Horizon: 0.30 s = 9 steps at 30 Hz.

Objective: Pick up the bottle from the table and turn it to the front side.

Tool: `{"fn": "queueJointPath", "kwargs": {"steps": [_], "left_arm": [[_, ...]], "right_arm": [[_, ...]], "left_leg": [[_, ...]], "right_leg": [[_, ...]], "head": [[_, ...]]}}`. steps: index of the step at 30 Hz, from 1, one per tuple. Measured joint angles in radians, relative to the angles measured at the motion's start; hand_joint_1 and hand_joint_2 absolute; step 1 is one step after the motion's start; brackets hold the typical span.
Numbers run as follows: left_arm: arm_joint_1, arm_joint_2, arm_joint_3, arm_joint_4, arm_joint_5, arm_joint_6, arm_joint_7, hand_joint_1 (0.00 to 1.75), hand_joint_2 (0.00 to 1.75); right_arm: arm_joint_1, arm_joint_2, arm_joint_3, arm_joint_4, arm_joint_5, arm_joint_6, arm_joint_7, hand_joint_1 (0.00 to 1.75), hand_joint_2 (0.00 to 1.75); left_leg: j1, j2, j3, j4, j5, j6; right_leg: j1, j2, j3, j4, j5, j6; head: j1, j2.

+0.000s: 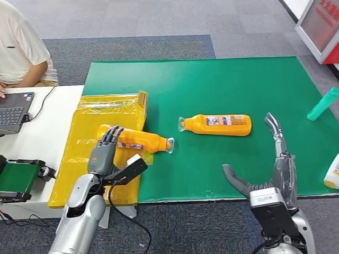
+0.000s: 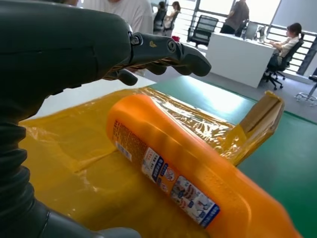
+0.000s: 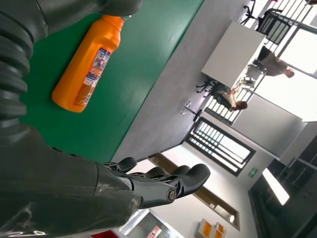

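left robot hand (image 1: 105, 154): fingers apart, empty, hovering over the base end of the near bottle (image 1: 141, 141), not closed on it.
near bottle: lay on its side, base on the yellow bag (image 1: 80, 159), cap toward the green mat (image 1: 240, 84); looked like stiff, smooth plastic, likely slippery; best gripped round the labelled mid-body.
second bottle (image 1: 217, 125): on the mat between both hands, open room all round.
right robot hand (image 1: 276, 169): spread open, empty, near the table's front edge.
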Motion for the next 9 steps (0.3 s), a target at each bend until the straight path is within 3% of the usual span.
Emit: {"fn": "queueJointPath", "kwargs": {"steps": [9], "left_arm": [[0.067, -0.009, 0.078, -0.198, 0.495, -0.138, -0.044, 0.00, 1.75]], "right_arm": [[0.006, 0.001, -0.017, 0.001, -0.038, 0.083, 0.047, 0.00, 1.75]], "left_leg": [[0.000, 0.000, 0.000, 0.000, 0.000, 0.000]], "right_leg": [[0.000, 0.000, 0.000, 0.000, 0.000, 0.000]], "head": [[0.000, 0.000]]}}
